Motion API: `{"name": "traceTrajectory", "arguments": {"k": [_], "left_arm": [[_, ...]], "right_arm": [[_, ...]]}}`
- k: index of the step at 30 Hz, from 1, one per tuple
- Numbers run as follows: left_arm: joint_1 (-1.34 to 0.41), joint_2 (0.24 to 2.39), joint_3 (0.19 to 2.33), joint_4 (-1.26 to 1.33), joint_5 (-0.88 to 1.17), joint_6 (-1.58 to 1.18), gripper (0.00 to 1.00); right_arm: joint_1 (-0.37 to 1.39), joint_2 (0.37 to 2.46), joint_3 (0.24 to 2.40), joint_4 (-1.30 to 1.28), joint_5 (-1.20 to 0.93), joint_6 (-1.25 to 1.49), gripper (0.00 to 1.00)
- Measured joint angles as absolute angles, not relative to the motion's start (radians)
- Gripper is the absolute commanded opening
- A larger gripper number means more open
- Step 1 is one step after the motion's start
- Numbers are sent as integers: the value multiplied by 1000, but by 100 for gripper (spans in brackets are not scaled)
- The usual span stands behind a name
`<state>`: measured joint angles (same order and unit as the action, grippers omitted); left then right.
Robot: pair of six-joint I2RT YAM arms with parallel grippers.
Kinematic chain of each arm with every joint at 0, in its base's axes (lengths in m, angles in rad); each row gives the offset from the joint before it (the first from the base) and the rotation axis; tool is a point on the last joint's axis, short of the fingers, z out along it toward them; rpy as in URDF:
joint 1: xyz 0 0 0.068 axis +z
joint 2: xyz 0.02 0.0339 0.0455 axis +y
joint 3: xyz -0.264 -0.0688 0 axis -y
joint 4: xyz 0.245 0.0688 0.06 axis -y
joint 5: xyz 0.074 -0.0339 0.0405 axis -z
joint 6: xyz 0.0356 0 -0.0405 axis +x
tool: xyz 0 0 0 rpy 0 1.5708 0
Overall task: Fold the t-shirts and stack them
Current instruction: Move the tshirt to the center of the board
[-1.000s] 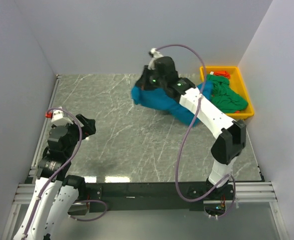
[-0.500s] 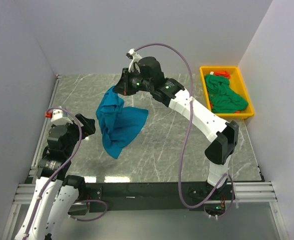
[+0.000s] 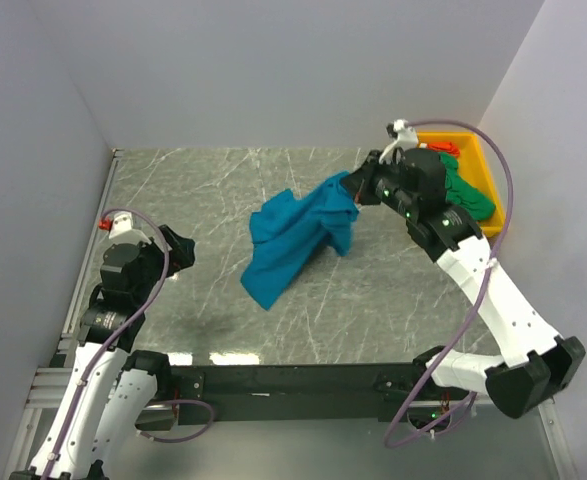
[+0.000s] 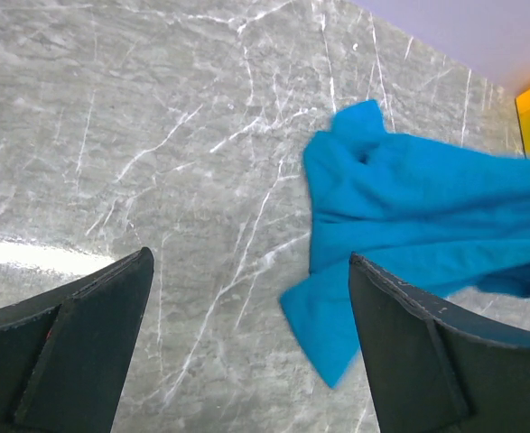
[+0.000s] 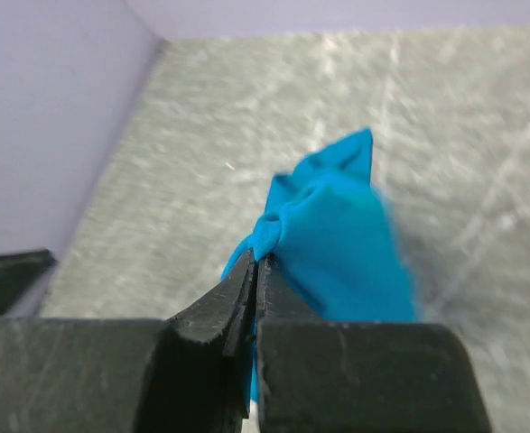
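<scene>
One teal-blue t-shirt (image 3: 288, 240) hangs from the right gripper (image 3: 357, 190), whose jaws are pressed together on a bunched edge. Its lower end seems to reach the worktop (image 3: 193, 190) near the middle. The left gripper (image 3: 178, 250) waits with jaws wide apart. To spread the cloth flat, I think it should take a second corner.
</scene>
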<state>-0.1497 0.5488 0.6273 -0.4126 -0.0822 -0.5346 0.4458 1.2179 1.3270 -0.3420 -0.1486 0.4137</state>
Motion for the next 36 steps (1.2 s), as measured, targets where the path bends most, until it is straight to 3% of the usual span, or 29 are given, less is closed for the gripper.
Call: {"name": "traceTrajectory", "arguments": {"k": [4,10,16,20,21,23,24,25,27,30,36], "left_arm": [[-146,567,627,-408,-72,-535,94],[-141,566,627,-408,-68,-535,94],[-129,535,627,-408,-84,-537,93],[-127,504,627,-408,-112,-539,93],[-126,496,627,-408,-118,-540,93],[-125,487,627,-409,-128,-540,93],[-125,483,627,-408,-129,-540,93],[-125,480,626,-408,-129,-540,93],[-123,475,625,-408,-128,-540,93],[-123,476,624,-406,-120,-539,93],[-123,514,612,-371,-56,-534,95]], "right_arm": [[434,1161,1209,-361,-113,397,0],[425,1180,1223,-391,-120,376,0],[485,1386,1475,-323,-213,426,0],[641,1687,1824,-316,-256,445,1],[681,1762,1915,-324,-267,452,13],[739,1894,2057,-329,-288,465,28],[767,1958,2130,-344,-300,467,42],[793,2020,2202,-366,-309,470,46],[831,2110,2291,-402,-318,459,50],[860,2133,2255,-450,-310,446,56],[810,1856,1723,-422,-212,411,58]]}}
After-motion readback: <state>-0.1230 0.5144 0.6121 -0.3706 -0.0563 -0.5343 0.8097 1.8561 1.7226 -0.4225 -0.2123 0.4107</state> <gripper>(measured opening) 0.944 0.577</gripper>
